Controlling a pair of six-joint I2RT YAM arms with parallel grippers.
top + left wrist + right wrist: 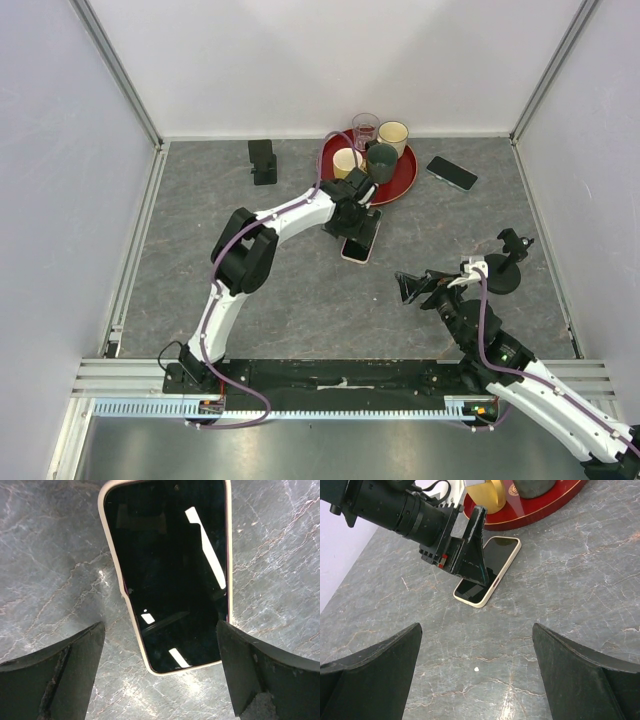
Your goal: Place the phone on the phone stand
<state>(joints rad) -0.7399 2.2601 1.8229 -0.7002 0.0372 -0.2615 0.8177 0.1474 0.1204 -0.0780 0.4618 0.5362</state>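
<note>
Cream-cased smartphone, black screen up, lies flat on the grey marbled tabletop directly under the left gripper. Its near end sits between the two black fingers, which are spread wide on either side and clamp nothing. From the right wrist camera, one finger stands over the smartphone's left edge.

Just beyond that gripper sits a round red tray carrying four cups: one clear glass, two cream, one dark green. The tray's rim is near the smartphone's far end but apart from it.

The small black phone stand stands farther back and to the gripper's left, well apart from the smartphone, with bare tabletop between them. A second dark phone lies past the tray, to the gripper's right.

The left arm rises from its base, bends sharply at the elbow and reaches away and rightward, its wrist tipped down. The right arm is folded low on its own side. The right gripper has its jaws apart and empty, faces the smartphone and is well apart from it.
</note>
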